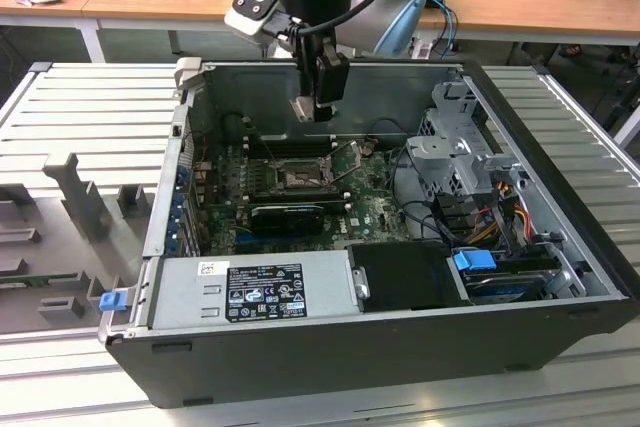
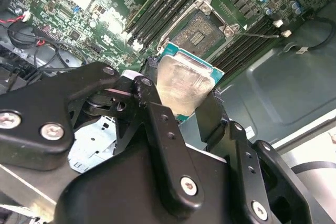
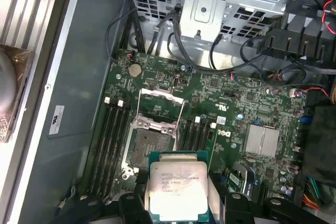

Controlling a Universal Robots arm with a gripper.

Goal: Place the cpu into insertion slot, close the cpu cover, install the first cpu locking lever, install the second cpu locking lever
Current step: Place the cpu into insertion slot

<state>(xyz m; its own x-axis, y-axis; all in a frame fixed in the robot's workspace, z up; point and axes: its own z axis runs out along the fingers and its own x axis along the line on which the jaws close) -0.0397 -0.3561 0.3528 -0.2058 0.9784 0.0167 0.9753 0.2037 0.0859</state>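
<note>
Arm descends vertically into the open case (image 1: 520, 337). Fingers (image 2: 157, 121) clamp opposite edges of the cpu (image 3: 177, 190), held clear above the insertion slot (image 3: 149, 148); cpu cover (image 3: 160, 109) hinged open beside that slot.

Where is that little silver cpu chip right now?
In the exterior view the cpu is gripped in the hand, in the air inside the open computer case, above the green circuit board and its empty insertion slot.
</note>
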